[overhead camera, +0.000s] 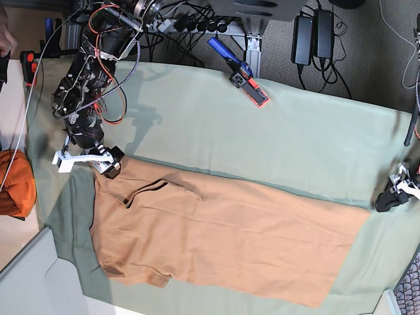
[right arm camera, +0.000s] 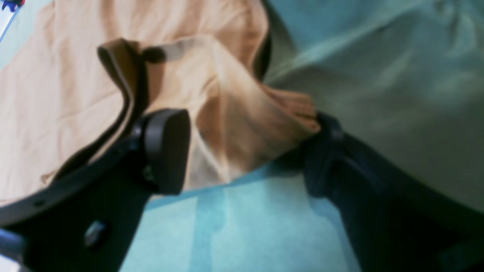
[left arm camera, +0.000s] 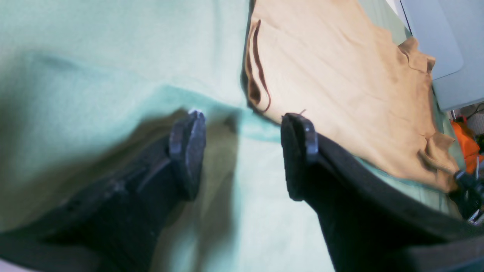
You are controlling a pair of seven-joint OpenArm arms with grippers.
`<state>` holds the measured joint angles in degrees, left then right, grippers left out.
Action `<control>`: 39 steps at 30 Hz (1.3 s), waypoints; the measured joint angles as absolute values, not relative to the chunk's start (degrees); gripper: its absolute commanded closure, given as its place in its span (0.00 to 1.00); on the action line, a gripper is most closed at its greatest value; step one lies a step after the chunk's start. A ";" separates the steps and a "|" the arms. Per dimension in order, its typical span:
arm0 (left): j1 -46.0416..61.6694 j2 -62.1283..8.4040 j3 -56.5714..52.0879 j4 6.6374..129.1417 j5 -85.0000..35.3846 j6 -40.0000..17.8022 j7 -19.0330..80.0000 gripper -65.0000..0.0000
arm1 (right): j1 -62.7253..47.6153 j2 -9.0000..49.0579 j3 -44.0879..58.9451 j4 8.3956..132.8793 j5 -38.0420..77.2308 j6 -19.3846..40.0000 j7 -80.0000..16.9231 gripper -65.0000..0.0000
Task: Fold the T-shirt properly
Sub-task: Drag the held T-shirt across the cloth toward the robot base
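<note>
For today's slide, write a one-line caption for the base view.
T-shirt spread on the green table cloth, right pincer open at its shoulder corner, left pincer open off the hem.

sage-green table cloth [overhead camera: 295, 144], grey carpet floor [overhead camera: 367, 59], power bricks [overhead camera: 312, 29] behind

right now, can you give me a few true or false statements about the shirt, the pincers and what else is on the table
1. The T-shirt lies spread on the green table cloth. True.
2. The right pincer is clamped shut. False: its jaws stand open around a raised shirt corner.
3. The left pincer is open over green cloth. True.
4. The T-shirt is printed. False: plain tan-orange.
5. A bright orange bundle lies on the shirt. False: it sits off the table's edge.
</note>
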<state>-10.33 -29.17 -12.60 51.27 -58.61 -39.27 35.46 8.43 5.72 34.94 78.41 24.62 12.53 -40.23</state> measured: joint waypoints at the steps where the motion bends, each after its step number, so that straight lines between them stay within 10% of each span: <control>1: -10.55 -28.84 -12.62 51.27 -58.33 -39.27 35.27 0.45 | 8.43 5.72 34.87 78.41 24.60 12.56 -40.23 0.32; 28: -15.90 -23.92 -12.71 44.82 -57.10 -39.29 36.67 0.45 | 8.43 5.74 34.85 78.41 25.12 12.60 -40.56 0.34; 35: -15.90 -23.75 -12.67 45.41 -58.59 -39.29 37.74 0.65 | 8.43 5.72 34.85 78.41 27.29 12.64 -40.56 0.94; 39: -15.90 -23.66 -12.64 45.43 -58.74 -39.29 38.33 0.77 | 8.43 5.72 34.85 78.41 27.24 12.64 -40.56 1.00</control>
